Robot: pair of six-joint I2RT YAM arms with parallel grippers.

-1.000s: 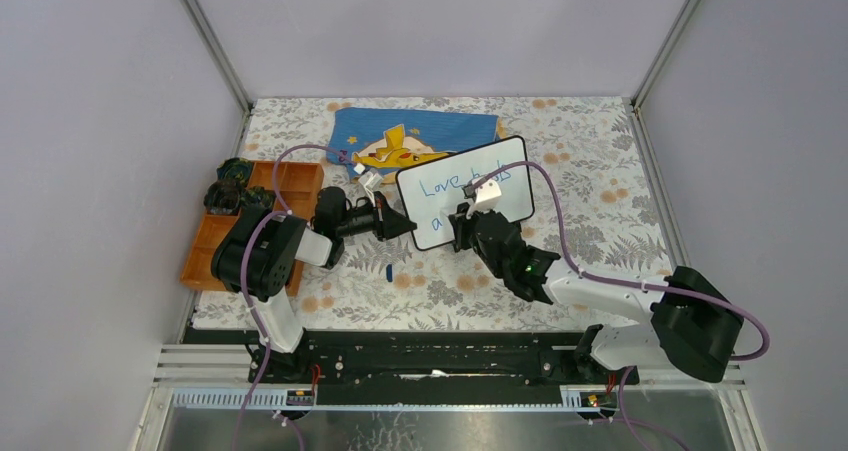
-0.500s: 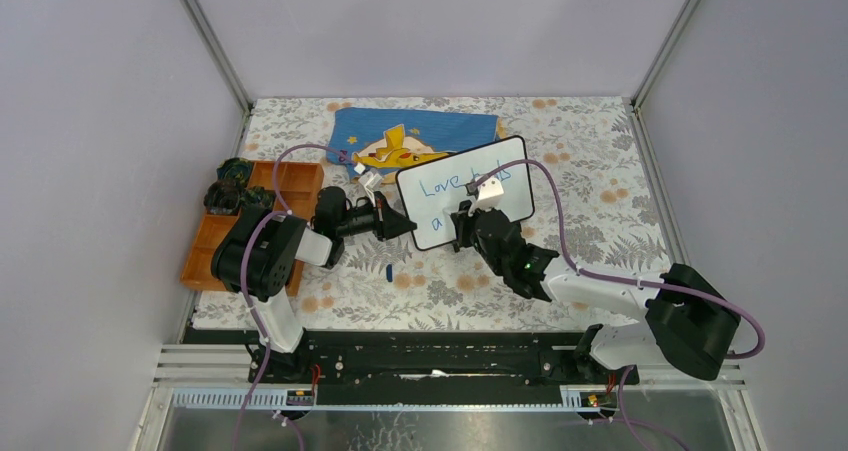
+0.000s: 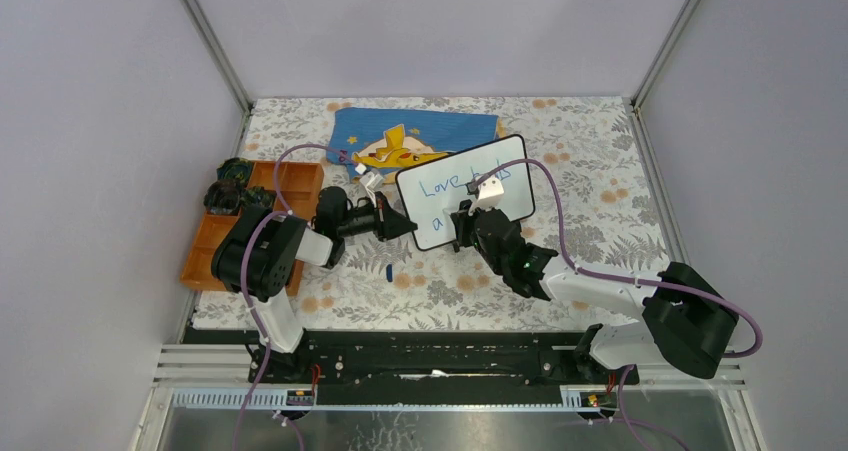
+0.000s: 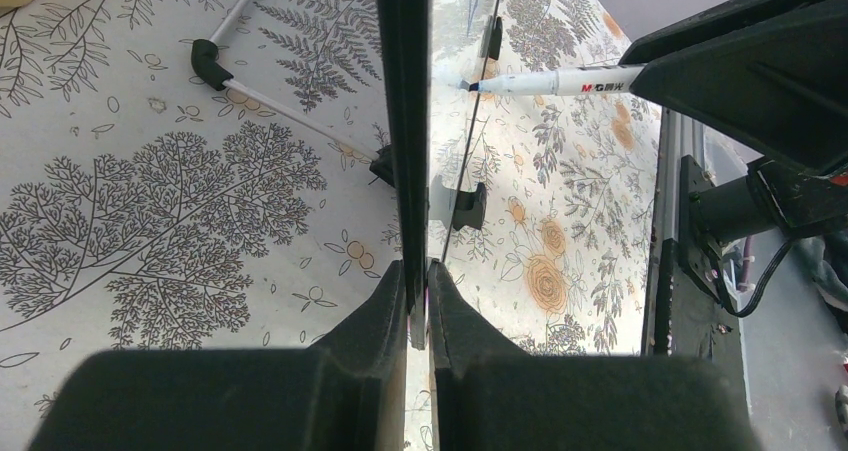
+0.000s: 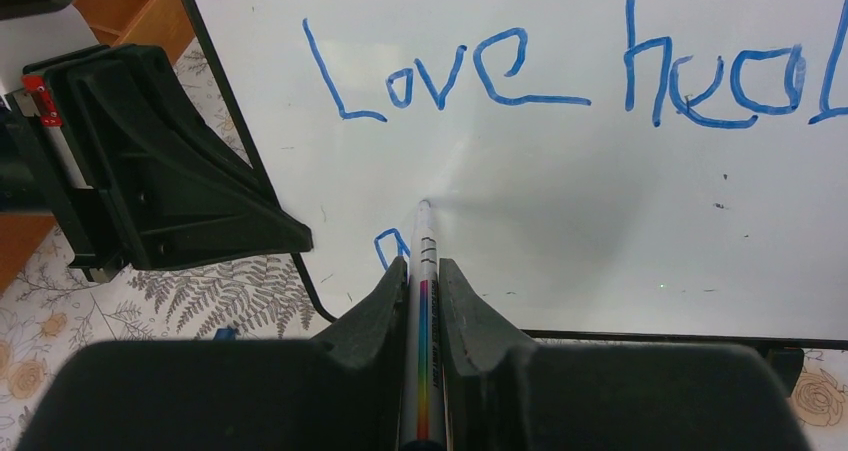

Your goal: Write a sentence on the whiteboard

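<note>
Top view: whiteboard [image 3: 425, 203] stands tilted, centre of view; your left gripper [image 3: 404, 226], closed tight, pinches its left edge.
Left wrist: marker [image 4: 560, 79] tip sits at the board face.
Right wrist: your right gripper [image 5: 422, 289] clamps the marker, barrel pointing straight ahead; sentence [image 5: 500, 71] lies above the tip, second-line "a" just left, blank board to the right.

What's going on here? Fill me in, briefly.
The left gripper is shut on the edge of the small glossy white whiteboard with a thin black rim, steadying it. The right gripper clamps a slim white marker, its tip at the board's lower line. The blue handwritten sentence reads "Love hea..." on top, with only an "a" showing below, so writing looks unfinished.
</note>
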